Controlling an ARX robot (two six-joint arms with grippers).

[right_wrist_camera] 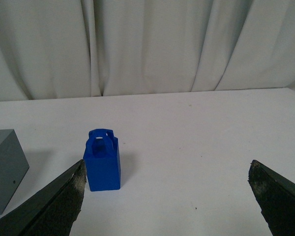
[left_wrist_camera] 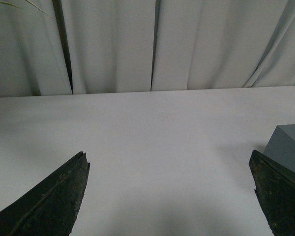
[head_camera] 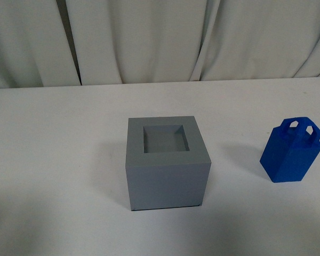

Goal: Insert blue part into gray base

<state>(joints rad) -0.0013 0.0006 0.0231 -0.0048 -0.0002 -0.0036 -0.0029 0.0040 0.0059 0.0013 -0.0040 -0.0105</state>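
Note:
The gray base (head_camera: pixel 167 162) stands on the white table at the middle of the front view, its square recess facing up and empty. The blue part (head_camera: pixel 291 151) stands upright to its right, apart from it, loop handle on top. Neither arm shows in the front view. My left gripper (left_wrist_camera: pixel 168 164) is open and empty above bare table, with a corner of the gray base (left_wrist_camera: pixel 289 147) beside one finger. My right gripper (right_wrist_camera: pixel 167 172) is open and empty. The blue part (right_wrist_camera: pixel 103 161) stands ahead of it near one finger, and the gray base's edge (right_wrist_camera: pixel 5 167) shows at the far left.
The white table (head_camera: pixel 58 160) runs back to a hanging white curtain (head_camera: pixel 149 37). Nothing else stands on the table in any view.

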